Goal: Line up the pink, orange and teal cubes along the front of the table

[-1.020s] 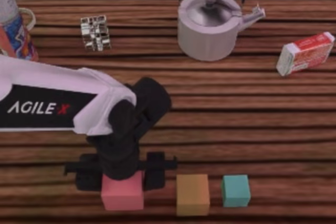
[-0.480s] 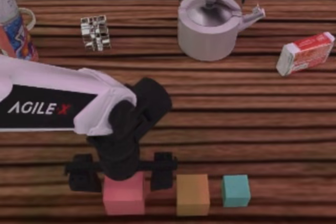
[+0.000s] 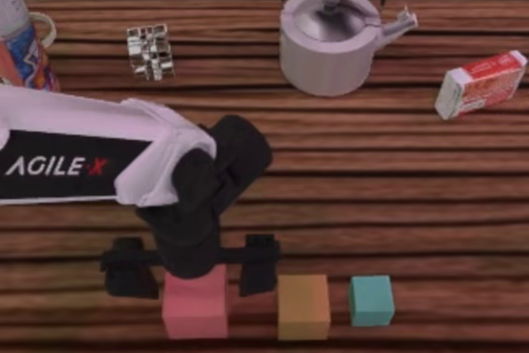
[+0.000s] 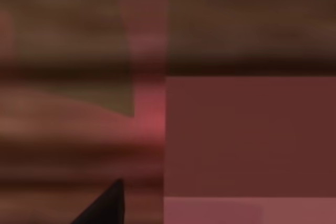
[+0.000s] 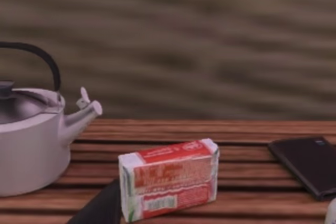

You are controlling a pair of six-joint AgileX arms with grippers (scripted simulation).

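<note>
Top view. The three cubes are found in a row along the front edge of the table: the pink cube toward the front-left, the orange cube just beside it, the teal cube just beyond that, with small gaps between them. The left gripper is positioned directly over the rear edge of the pink cube, fingers spread apart, one dark finger outboard of the cube's left face and the other on its right side, neither seen pressing the cube. The cube is thus judged released on the table. The finger line runs parallel to the front edge, so a clean exit is judged to be straight up (a sideways move would risk nudging the pink cube toward the orange one). The right arm is not seen in this view.

Left wrist view. The lower right of the frame is filled by the pink cube at very close range, resting on the planks; a dark fingertip is glimpsed at the edge.

Right wrist view. Only bystanders are recorded: a kettle, a red-and-white box, a dark flat object. The right arm is parked well away from the row; its finger spacing cannot be told.
</note>
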